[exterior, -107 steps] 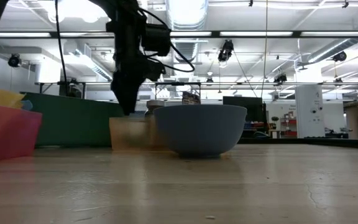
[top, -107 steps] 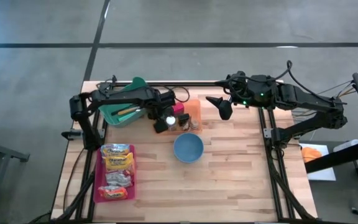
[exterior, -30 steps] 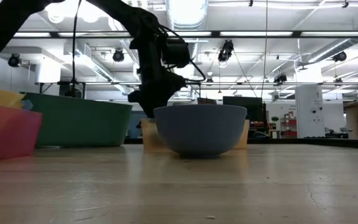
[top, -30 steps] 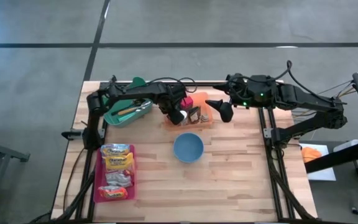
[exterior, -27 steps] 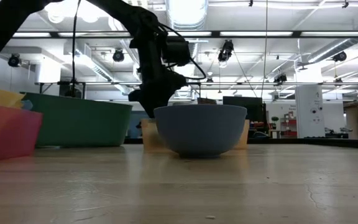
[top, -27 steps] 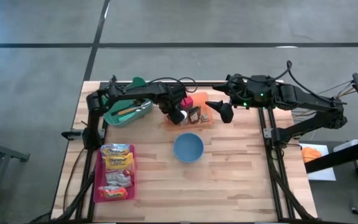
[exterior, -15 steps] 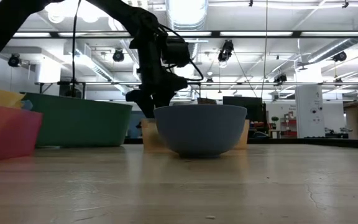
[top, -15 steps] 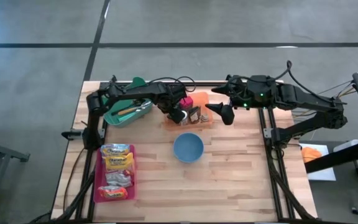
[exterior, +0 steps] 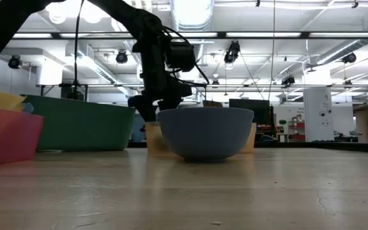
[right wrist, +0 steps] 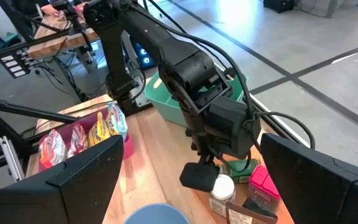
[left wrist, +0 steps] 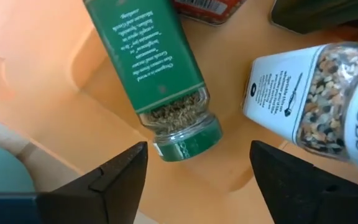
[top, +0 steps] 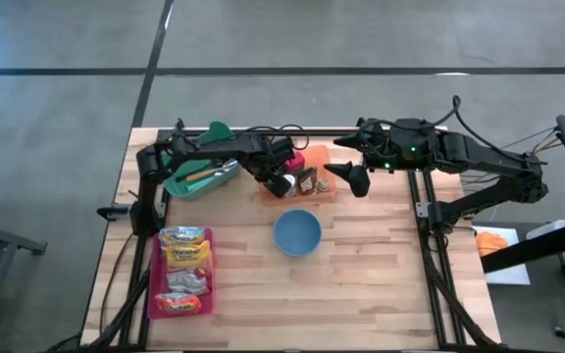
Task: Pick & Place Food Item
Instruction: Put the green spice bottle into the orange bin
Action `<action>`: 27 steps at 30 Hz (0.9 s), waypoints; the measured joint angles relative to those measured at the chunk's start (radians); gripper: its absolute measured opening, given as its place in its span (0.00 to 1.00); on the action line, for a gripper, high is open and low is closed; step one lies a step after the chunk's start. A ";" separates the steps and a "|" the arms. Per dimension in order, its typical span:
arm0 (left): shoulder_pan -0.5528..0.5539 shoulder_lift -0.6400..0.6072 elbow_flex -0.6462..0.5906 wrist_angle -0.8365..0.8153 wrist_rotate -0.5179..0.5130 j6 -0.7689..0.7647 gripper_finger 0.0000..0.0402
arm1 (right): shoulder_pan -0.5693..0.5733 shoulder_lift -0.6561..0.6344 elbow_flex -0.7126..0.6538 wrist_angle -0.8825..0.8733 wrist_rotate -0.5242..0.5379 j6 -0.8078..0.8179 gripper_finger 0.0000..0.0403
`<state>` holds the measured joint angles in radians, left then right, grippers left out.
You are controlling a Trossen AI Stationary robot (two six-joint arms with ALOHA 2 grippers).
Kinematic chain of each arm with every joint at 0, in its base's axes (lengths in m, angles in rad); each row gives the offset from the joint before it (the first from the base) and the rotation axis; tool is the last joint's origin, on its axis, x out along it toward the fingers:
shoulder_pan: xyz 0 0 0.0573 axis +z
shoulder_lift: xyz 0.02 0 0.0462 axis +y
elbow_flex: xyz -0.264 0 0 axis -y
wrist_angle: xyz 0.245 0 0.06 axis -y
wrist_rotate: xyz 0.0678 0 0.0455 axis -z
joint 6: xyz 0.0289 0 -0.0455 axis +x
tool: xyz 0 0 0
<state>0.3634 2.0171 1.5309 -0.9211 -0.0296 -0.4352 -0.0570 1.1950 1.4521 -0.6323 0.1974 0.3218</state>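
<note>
Two jars matter here, and both lie in the orange tray (top: 314,192) at the far middle of the table. The left gripper (left wrist: 194,165) hangs right over that tray with its fingers spread wide and nothing between them. Seen from its wrist, the green-labelled spice jar (left wrist: 151,74) lies on its side with its green cap pointing back toward the jaws, so its long axis runs roughly away from the gripper, not across the gap. A pinch across the body would need the fingers to straddle that axis; as they stand, one finger sits on each side of the cap end, which looks about right to me.

Just beside it lies a white-labelled peppercorn jar (left wrist: 316,93), near the other fingertip. Which of the two is meant I can't say for certain.

The right gripper (top: 354,177) waits open just off the tray's right end, near but idle; the left arm is plainly the closer one. The blue bowl (top: 296,233) sits nearer the front, clear of the tray.
</note>
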 joint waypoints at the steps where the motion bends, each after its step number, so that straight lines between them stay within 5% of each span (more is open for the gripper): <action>1: -0.001 0.000 -0.001 0.003 0.000 0.010 0.70 | 0.000 0.000 0.000 0.001 0.000 0.000 0.93; 11: -0.019 0.010 -0.037 0.043 -0.007 0.103 0.58 | 0.000 0.000 0.000 0.002 -0.024 0.016 0.93; 27: -0.018 0.010 -0.051 0.090 -0.069 0.101 0.57 | 0.000 -0.001 0.000 0.012 -0.026 0.019 0.93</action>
<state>0.3450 2.0270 1.4796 -0.8306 -0.0983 -0.3344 -0.0566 1.1938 1.4523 -0.6205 0.1711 0.3410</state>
